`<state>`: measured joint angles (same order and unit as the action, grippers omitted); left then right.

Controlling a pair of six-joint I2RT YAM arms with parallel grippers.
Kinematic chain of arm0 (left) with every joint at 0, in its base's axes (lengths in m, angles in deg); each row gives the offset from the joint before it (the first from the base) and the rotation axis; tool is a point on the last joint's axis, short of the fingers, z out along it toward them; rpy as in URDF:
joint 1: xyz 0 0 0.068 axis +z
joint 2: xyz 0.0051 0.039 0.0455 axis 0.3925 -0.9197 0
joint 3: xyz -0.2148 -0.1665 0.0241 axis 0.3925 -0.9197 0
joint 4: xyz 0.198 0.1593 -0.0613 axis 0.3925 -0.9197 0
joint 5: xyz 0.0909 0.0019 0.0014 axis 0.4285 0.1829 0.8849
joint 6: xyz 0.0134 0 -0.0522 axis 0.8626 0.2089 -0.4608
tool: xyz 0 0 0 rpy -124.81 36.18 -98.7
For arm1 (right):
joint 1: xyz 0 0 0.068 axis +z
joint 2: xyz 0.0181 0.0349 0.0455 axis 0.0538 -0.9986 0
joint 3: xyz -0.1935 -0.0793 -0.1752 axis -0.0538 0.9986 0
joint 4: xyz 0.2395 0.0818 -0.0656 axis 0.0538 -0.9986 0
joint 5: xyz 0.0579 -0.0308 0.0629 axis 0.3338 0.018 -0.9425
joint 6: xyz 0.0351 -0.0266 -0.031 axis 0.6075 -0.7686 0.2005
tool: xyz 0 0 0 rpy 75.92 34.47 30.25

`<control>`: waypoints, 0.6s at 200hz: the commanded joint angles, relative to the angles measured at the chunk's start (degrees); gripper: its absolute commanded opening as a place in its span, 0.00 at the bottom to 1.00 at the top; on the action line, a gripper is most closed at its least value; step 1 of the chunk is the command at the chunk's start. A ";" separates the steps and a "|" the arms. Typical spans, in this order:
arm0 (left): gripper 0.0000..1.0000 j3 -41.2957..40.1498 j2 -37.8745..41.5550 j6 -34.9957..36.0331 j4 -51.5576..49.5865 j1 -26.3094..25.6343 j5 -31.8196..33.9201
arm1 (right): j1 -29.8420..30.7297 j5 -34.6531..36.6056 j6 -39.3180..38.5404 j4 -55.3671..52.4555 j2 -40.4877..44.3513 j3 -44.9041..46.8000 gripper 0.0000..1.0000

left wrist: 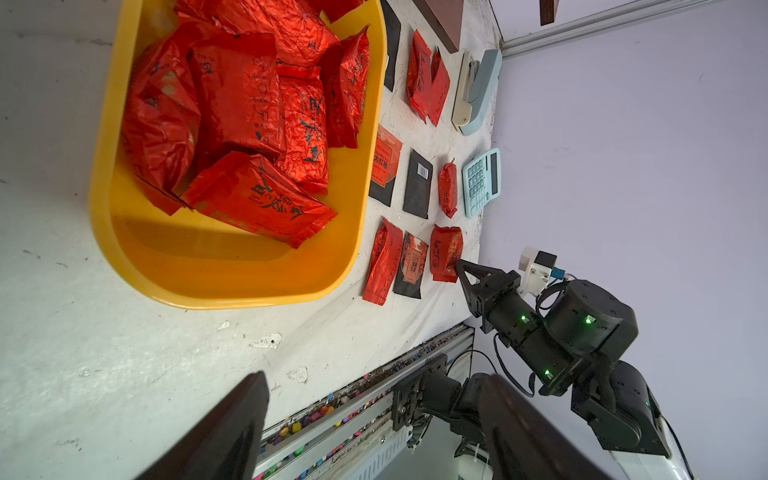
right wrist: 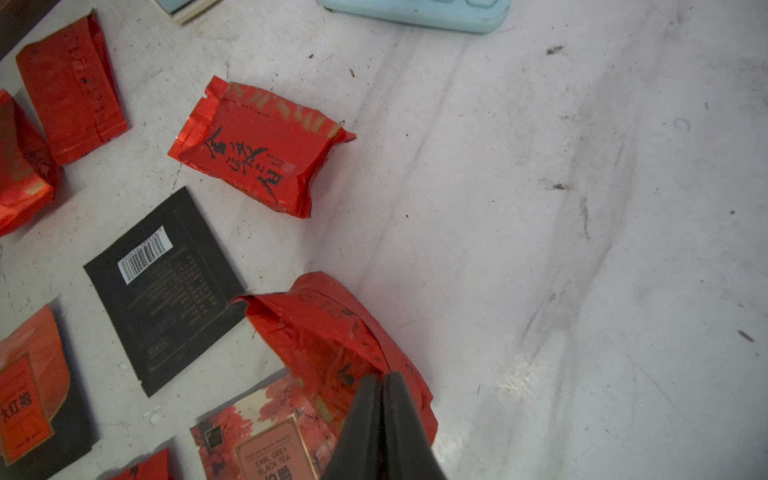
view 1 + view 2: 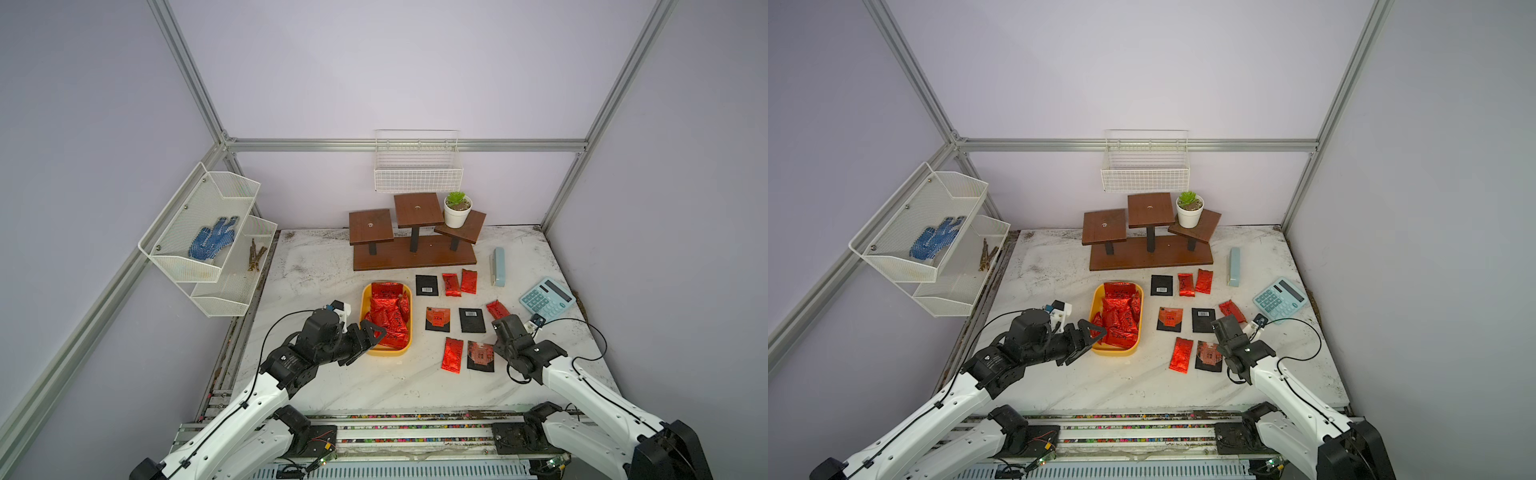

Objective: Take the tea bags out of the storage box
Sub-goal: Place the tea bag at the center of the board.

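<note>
The yellow storage box (image 3: 365,300) (image 3: 1117,352) (image 1: 232,266) lies left of the table's middle, with several red foil tea bags (image 3: 388,316) (image 3: 1119,318) (image 1: 237,104) heaped in it. My left gripper (image 3: 372,338) (image 3: 1094,336) (image 1: 374,376) hovers open and empty by the box's near left corner. Several red and black tea bags (image 3: 451,355) (image 3: 471,320) lie in rows on the table right of the box. My right gripper (image 3: 503,328) (image 3: 1225,328) (image 2: 383,376) is shut on a red tea bag (image 2: 324,328) (image 1: 445,249) low over the table beside those rows; both top views hide that bag.
A wooden tiered stand (image 3: 411,249) with a potted plant (image 3: 457,210) is at the back. A pale blue stapler (image 3: 498,266) and calculator (image 3: 546,299) sit at the right. White wire baskets hang on the back wall (image 3: 417,172) and the left wall (image 3: 203,232).
</note>
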<state>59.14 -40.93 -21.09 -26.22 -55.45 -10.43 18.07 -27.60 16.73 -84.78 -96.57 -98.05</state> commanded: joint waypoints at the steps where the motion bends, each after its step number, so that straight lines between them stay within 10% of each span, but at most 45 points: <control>1: 0.83 2.36 -0.21 0.30 1.98 -0.15 -0.21 | -0.21 -1.70 -1.88 0.57 2.33 0.55 0.17; 120: 0.83 4.17 -1.69 1.12 0.10 -0.20 1.03 | -0.14 -23.33 -17.98 12.95 9.31 -1.17 0.36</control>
<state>60.04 -43.13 -21.05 -26.53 -55.45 -10.36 18.07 -45.31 2.46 -77.44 -86.19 -98.47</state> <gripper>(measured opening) 0.829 0.355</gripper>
